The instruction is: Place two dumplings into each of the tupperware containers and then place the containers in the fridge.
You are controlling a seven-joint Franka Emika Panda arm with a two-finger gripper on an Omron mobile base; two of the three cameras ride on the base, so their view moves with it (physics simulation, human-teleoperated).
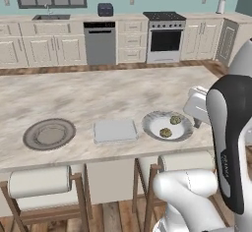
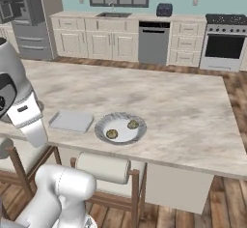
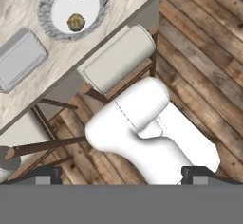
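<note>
Tan crimped dumplings [image 1: 175, 120] lay in a white bowl [image 1: 153, 124], grey tray [image 1: 115, 130] beside it, marble counter [image 1: 98, 93], wood floor [image 3: 209, 42], gripper [image 3: 121, 174] spread wide.

You can read almost no text here. On the dark band of the white robot arm [image 1: 230, 142], in the left base view, you see small pale vertical lettering, but it is too blurred to read. Nothing else carries readable writing.

Bright, even rendered light — no glare, only faint soft shadows under the counter [image 1: 98, 98] edge; edges slightly soft and pixelated, nothing blurred.
</note>
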